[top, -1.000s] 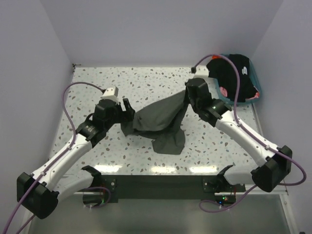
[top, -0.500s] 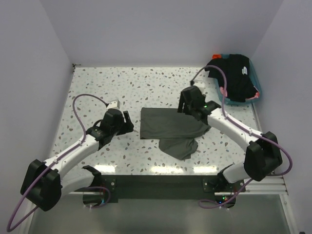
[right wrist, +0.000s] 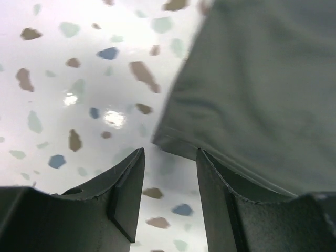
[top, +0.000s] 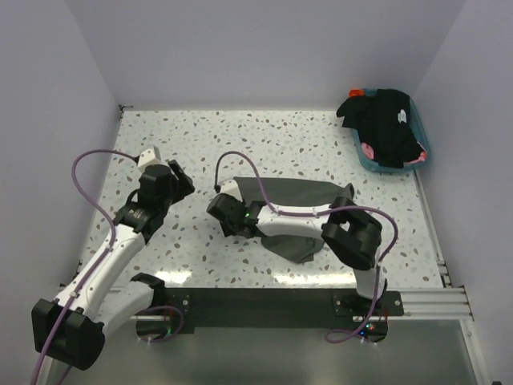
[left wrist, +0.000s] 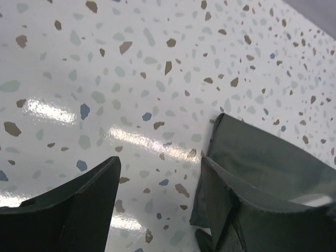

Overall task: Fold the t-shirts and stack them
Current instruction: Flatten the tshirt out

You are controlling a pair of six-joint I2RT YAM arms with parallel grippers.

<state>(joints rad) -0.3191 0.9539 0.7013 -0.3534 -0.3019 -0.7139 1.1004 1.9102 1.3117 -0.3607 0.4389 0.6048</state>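
A dark olive-grey t-shirt [top: 290, 192] lies spread in the middle of the speckled table, with a bunched part [top: 295, 245] hanging toward the near edge. My right arm reaches leftward across it. My right gripper [top: 222, 207] hovers open at the shirt's left edge, holding nothing. In the right wrist view the shirt's hem [right wrist: 247, 84] lies just beyond the open gripper [right wrist: 169, 157]. My left gripper [top: 179, 174] is open over bare table left of the shirt. In the left wrist view the shirt's corner [left wrist: 262, 157] shows beside the right finger [left wrist: 223, 202].
A teal tub [top: 419, 158] at the back right corner holds black t-shirts [top: 385, 128], one with a small white mark. White walls close in the table [top: 240, 136] on three sides. The arm bases stand on a dark rail along the near edge.
My right gripper let go of the olive-grey shirt, which dropped flat onto the table. The right arm then swung left across it. My left arm drew back to the left.
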